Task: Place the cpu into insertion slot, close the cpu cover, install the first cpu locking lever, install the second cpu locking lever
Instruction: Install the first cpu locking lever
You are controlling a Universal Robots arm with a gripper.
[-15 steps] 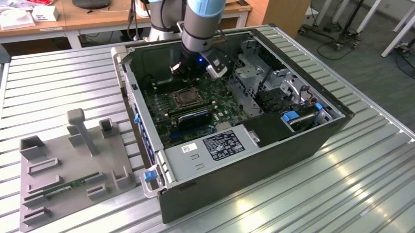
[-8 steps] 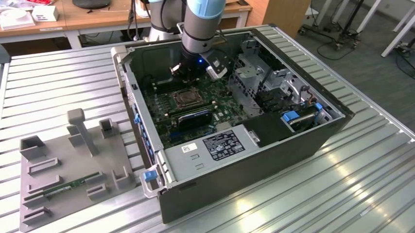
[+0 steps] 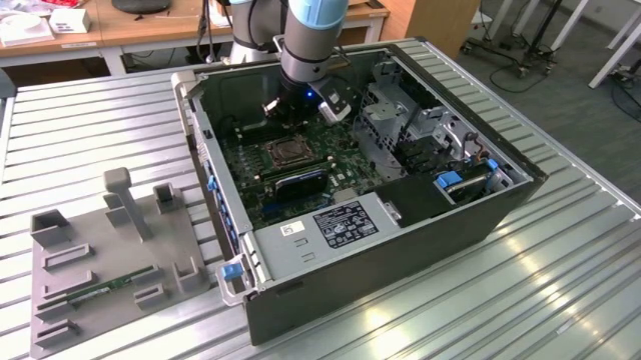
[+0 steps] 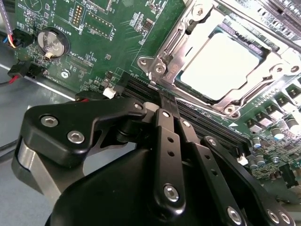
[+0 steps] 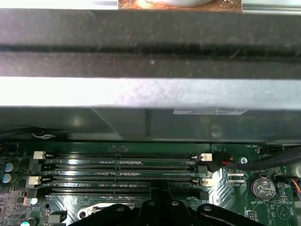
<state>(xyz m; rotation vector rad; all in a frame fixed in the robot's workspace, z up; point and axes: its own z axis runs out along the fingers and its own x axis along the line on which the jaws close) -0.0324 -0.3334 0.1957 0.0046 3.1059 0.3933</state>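
Observation:
In the second wrist view the cpu (image 4: 221,66) lies flat in the insertion slot (image 4: 155,70), its pale face up. The silvery cpu cover (image 4: 244,96) is down over the chip's edges, and a thin metal lever (image 4: 263,81) runs along one side of it. My gripper (image 4: 167,101) is shut with nothing between its black fingers. It hangs just off a corner of the socket, over the black memory slots (image 5: 117,167). In the exterior view the gripper (image 3: 288,112) is inside the open case, just behind the insertion slot (image 3: 285,152).
The open computer case (image 3: 481,217) lies on a ribbed metal table. A drive cage (image 3: 401,127) and a power supply (image 3: 331,225) crowd the board. A coin battery (image 4: 50,43) sits near the fingers. A grey fixture plate (image 3: 100,255) holding a memory stick lies at the exterior view's left.

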